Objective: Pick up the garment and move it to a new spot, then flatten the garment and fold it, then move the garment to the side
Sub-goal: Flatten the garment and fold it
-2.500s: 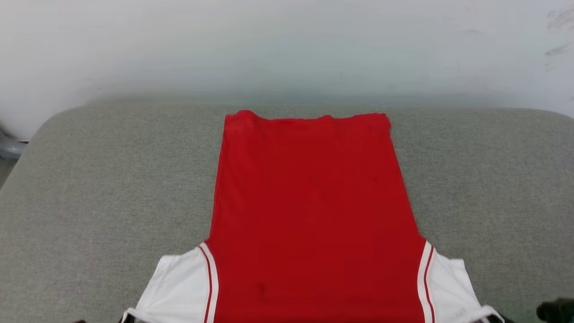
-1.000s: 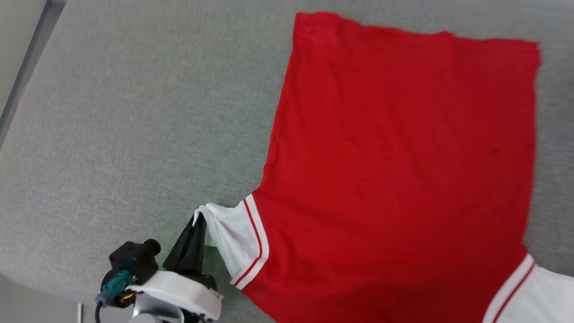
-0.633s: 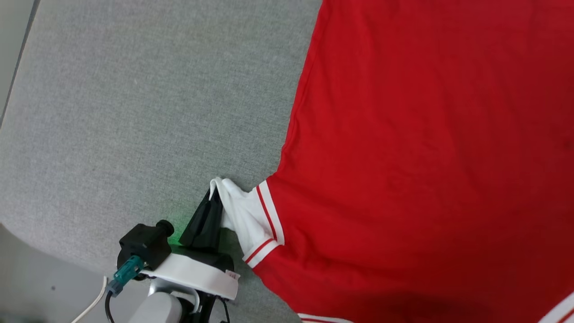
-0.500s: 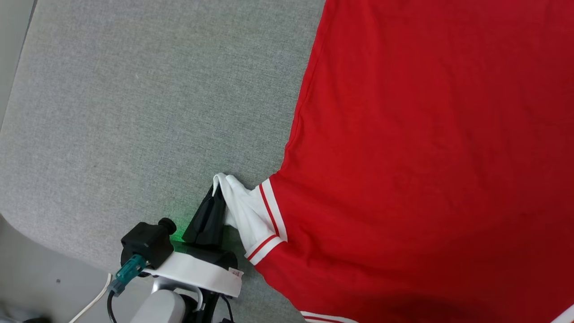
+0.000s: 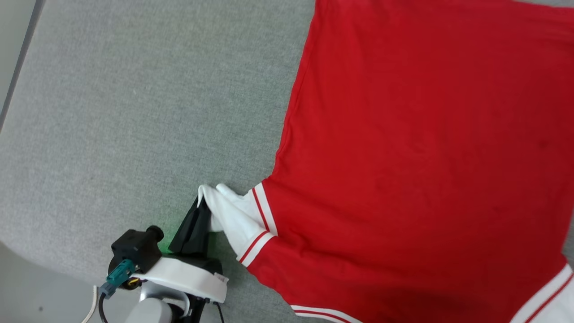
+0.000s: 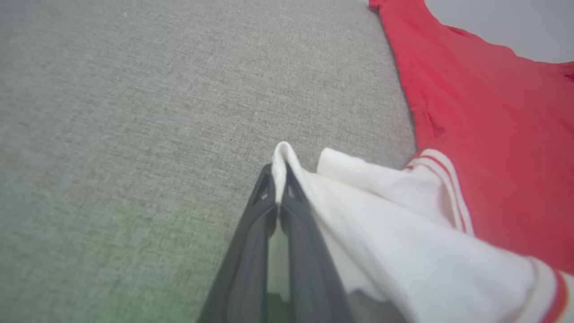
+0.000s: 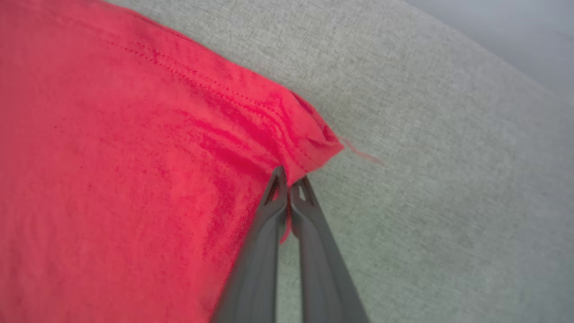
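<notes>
1. Garment point(image 5: 403, 157) is spread plain red side up across the bench point(image 5: 112, 112), mostly flat. No lettering is seen, so it's probably face down.
2. Left gripper point(image 6: 279, 174) is pressed together on the edge of the white sleeve point(image 5: 231, 215), close to the bench's front edge.
3. Right gripper point(image 7: 289, 181) is clamped on a red hem corner point(image 7: 314, 139), which is a bit rumpled there.
4. Step is judged as flatten-going-into-fold. Opposite sides are held, so a side fold doesn't look set up yet.
5. For that, both ends of one side should be lifted together and carried across evenly, or the cloth gets bunched.
6. Bench is covered in gray woven fabric, and pale floor point(image 5: 27, 296) is seen past its rounded corner.
</notes>
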You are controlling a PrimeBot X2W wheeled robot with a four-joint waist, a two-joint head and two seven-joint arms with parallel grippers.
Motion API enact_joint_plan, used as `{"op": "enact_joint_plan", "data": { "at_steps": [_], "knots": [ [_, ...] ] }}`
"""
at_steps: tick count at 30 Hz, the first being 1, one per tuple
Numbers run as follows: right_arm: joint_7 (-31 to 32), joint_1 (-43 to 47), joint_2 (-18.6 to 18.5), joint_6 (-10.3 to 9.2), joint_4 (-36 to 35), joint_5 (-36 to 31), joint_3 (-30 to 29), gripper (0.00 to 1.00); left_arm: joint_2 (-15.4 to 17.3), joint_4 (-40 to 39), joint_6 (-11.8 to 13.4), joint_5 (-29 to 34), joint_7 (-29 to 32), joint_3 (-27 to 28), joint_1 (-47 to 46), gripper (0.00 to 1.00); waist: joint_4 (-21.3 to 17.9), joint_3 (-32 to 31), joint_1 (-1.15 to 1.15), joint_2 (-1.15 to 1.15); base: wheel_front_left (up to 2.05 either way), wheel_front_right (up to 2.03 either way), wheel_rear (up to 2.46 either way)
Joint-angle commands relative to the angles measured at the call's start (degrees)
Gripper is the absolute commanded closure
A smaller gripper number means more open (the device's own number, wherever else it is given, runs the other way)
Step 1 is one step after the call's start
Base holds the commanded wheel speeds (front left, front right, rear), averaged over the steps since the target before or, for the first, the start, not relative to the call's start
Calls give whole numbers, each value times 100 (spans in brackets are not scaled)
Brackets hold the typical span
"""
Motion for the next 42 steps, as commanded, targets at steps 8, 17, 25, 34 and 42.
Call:
{"op": "enact_joint_plan", "data": {
  "at_steps": [8, 17, 25, 34, 42],
  "knots": [
    [-897, 978, -596, -5, -671, 871, 563, 100, 191, 179, 19, 6, 23, 263, 505, 100, -600, -1062, -1, 0, 0, 0, 0],
    [-1669, 2981, -1277, -5, -1734, 1651, 520, 100, 406, 227, 149, -156, 84, 455, 1102, 100, -1046, -1902, -1, 0, 0, 0, 0],
    [-1980, 5219, -1279, -5, -2314, 1887, -239, 100, 547, 157, 236, -267, 144, 594, 1532, 100, -1343, -2315, -1, 0, 0, 0, 0],
    [-1995, 7321, -607, -5, -2478, 1723, -861, 100, 640, 79, 289, -323, 176, 632, 1734, 100, -1487, -2421, -1, 0, 0, 0, 0],
    [-2155, 7568, -64, -5, -2613, 1503, -1180, 0, 681, 95, 314, -331, 199, 599, 1716, 100, -1503, -2447, -1, 0, 0, 0, 0]
  ]
}}
